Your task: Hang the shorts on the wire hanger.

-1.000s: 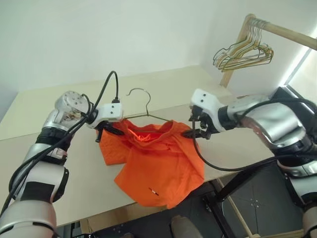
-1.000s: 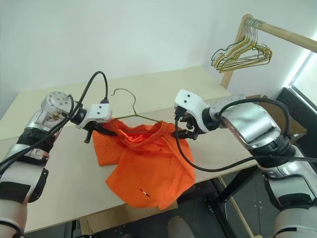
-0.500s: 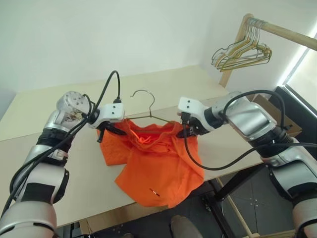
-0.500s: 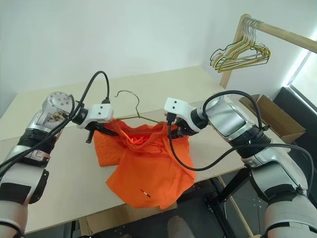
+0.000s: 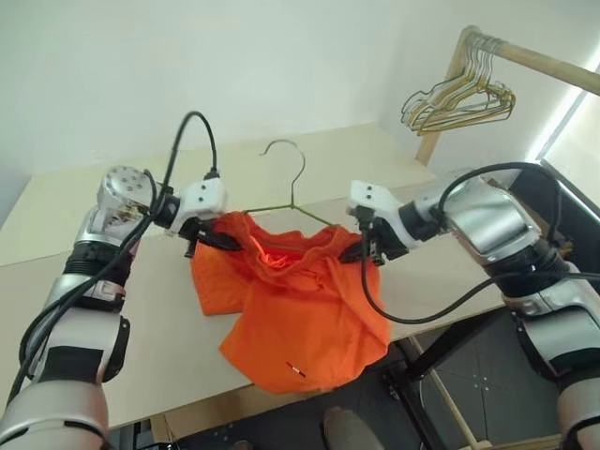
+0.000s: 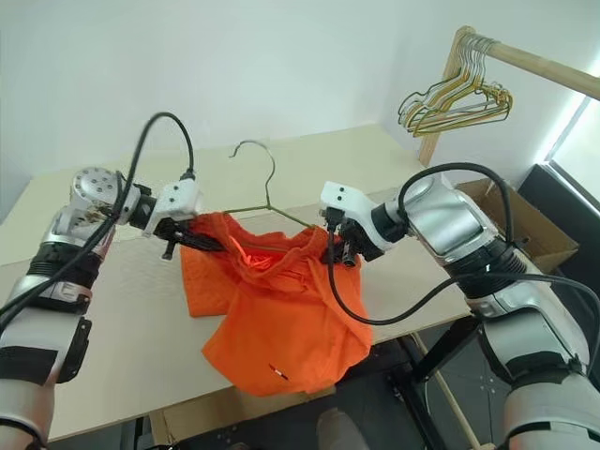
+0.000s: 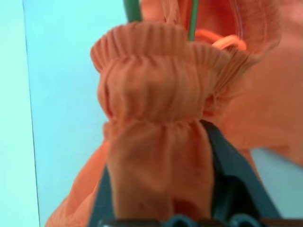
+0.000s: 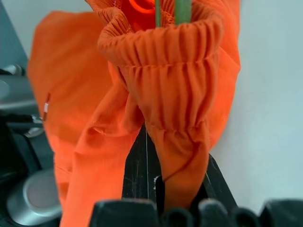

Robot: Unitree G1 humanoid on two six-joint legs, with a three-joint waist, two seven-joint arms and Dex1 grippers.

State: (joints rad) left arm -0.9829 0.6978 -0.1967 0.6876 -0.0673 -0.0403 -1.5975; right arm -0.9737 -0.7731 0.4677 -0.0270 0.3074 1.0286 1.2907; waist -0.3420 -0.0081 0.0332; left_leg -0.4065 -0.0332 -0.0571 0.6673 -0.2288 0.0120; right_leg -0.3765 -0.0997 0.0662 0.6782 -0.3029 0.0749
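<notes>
While held up over the table point(image 5: 141, 309) by both ends of the waistband — left gripper point(image 5: 223, 241) part open around gathered fabric, right gripper point(image 5: 361, 251) pinched tight on it — shorts point(image 5: 300, 309) draped on the wire hanger point(image 5: 291, 192), probably to spread the elastic over its shoulders.

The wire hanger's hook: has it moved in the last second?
Yes. The wire hanger has risen: its hook now stands higher against the table's far edge and the wall, while the hanger cluster on the rack keeps its place.
</notes>
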